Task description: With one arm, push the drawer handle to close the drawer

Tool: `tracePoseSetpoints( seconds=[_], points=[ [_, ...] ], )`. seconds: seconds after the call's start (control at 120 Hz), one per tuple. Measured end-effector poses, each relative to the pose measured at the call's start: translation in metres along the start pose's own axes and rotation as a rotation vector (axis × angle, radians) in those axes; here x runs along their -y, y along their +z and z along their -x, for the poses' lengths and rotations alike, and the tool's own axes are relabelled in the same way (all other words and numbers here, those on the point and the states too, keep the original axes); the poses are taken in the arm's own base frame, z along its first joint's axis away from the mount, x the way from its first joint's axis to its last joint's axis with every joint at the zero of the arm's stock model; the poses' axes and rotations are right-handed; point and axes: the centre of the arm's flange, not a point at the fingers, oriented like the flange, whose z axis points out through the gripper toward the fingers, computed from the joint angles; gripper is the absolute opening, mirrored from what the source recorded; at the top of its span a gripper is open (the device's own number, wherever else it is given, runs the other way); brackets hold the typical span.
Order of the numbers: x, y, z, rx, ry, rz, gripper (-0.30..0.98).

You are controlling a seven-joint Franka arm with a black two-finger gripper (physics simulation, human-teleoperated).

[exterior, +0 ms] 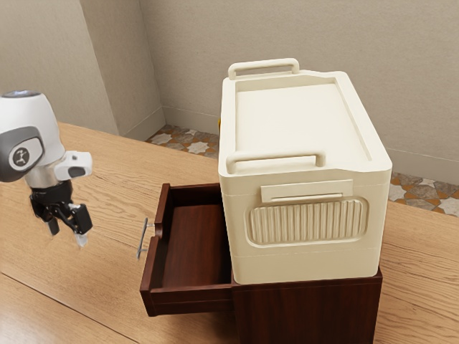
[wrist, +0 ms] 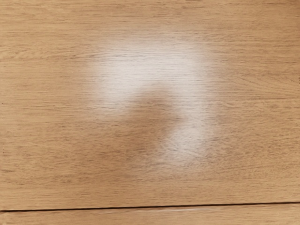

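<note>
Gripper [exterior: 67, 236] spread, empty, ext view's lower L; handle [exterior: 142, 240] well apart, toward view's R, drawer [exterior: 190, 297] out.

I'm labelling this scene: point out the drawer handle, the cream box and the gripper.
Drawer handle [exterior: 143, 238], exterior view: on its bar.
Cream box [exterior: 290, 118], exterior view: on its top.
Gripper [exterior: 68, 236], exterior view: midway between its fingertips.

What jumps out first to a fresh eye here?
The big cream box with two bar handles, sitting on the dark cabinet. Then the drawer, pulled out toward the exterior view's left, with the gripper hanging off beyond its handle.
</note>
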Motion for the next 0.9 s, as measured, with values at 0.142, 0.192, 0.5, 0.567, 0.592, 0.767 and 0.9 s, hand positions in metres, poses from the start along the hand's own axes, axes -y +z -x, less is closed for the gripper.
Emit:
tracePoseSetpoints(
  seconds=[0.142, 0.192, 0.5, 0.567, 0.592, 0.767, 0.9],
  points=[
    [0.012, -0.008, -0.012, -0.067, 0.230, -0.020, 0.66],
    [0.010, -0.010, -0.015, -0.081, 0.312, -0.030, 0.66],
    [-0.009, 0.012, -0.044, -0.080, 0.682, -0.019, 0.66],
    [-0.029, 0.002, -0.045, -0.119, 0.762, 0.000, 0.66],
    [-0.033, 0.000, -0.042, -0.131, 0.783, 0.010, 0.66],
    [-0.048, 0.014, -0.002, -0.151, 0.901, 0.082, 0.66],
    [-0.057, 0.019, -0.004, -0.159, 0.994, 0.083, 0.59]
  ],
)
